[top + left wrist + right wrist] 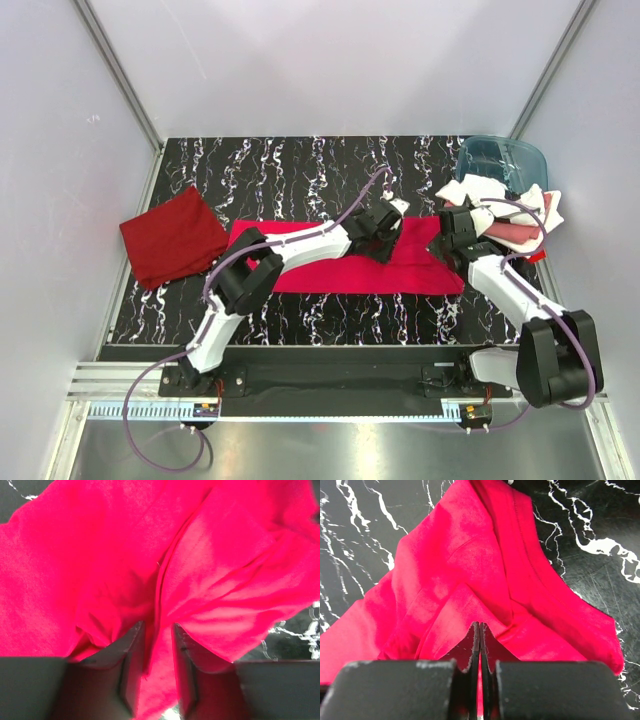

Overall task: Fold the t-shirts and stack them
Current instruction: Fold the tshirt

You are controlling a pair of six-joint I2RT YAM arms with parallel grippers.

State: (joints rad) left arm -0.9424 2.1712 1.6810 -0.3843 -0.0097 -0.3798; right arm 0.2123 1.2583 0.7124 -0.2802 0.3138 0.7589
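Observation:
A bright crimson t-shirt lies spread across the middle of the black marbled table. My left gripper is over its middle, right of centre. In the left wrist view the left gripper has a raised fold of the crimson shirt between its open fingers. My right gripper is at the shirt's right end. In the right wrist view the right gripper is shut and empty above the crimson cloth. A darker red t-shirt lies folded at the left.
A translucent blue-teal tub stands at the back right. A heap of white and salmon pink shirts spills from it beside my right arm. Grey walls close in the table's sides and back.

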